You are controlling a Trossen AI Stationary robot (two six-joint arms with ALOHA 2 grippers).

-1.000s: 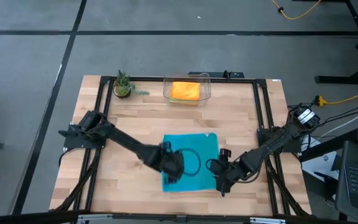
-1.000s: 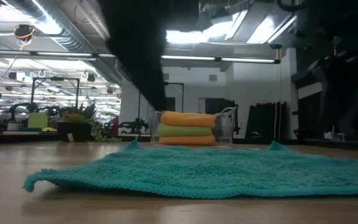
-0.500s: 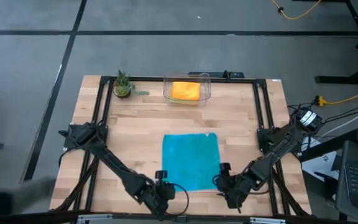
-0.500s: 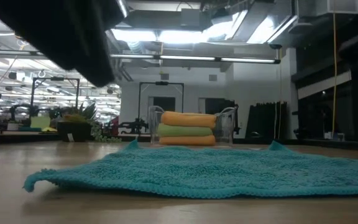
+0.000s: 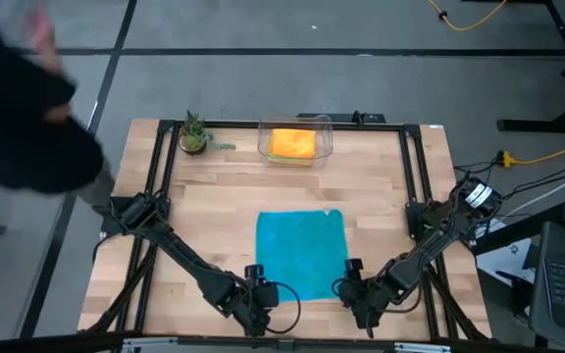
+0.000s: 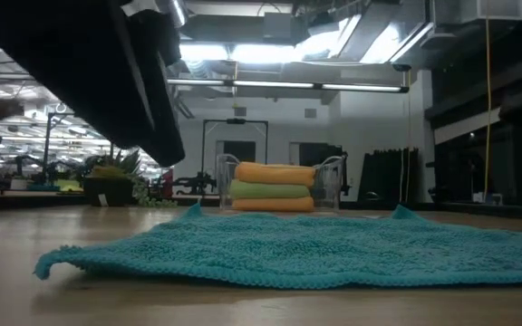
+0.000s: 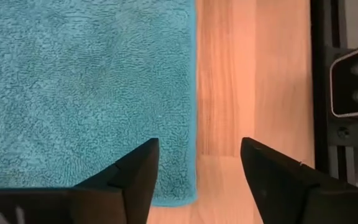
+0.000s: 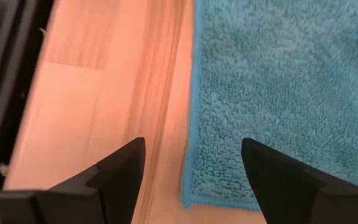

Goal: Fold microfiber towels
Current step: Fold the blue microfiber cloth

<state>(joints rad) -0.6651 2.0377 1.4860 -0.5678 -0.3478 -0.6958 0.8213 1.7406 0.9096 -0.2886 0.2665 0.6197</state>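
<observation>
**A:** What lies on the surface?

**B:** A square teal microfiber towel (image 5: 301, 253) is spread flat on the pale wooden plank surface (image 5: 214, 206), near the middle and toward the front edge. One far corner curls up a little, as the low view shows.

**A:** And the other towels?

**B:** At the far edge stands a clear plastic bin (image 5: 295, 139). The low view shows three folded cloths stacked inside it: an orange microfiber towel (image 6: 275, 172) on top, a lime green microfiber towel (image 6: 270, 189) in the middle, and a second orange towel (image 6: 272, 205) at the bottom.

**A:** Where are the arms?

**B:** Both are low at the front. The left claw (image 5: 261, 292) sits just at the teal towel's front left corner, its two dark fingers spread apart with the cloth's edge and bare wood between them, gripping nothing. The right claw (image 5: 349, 286) sits at the front right corner, likewise released and empty, its fingers straddling the towel's front edge.

**A:** Anything else?

**B:** A small green potted plant (image 5: 194, 133) stands at the far left corner. A person in dark clothing (image 5: 23, 108) is blurred beyond the left side.
</observation>
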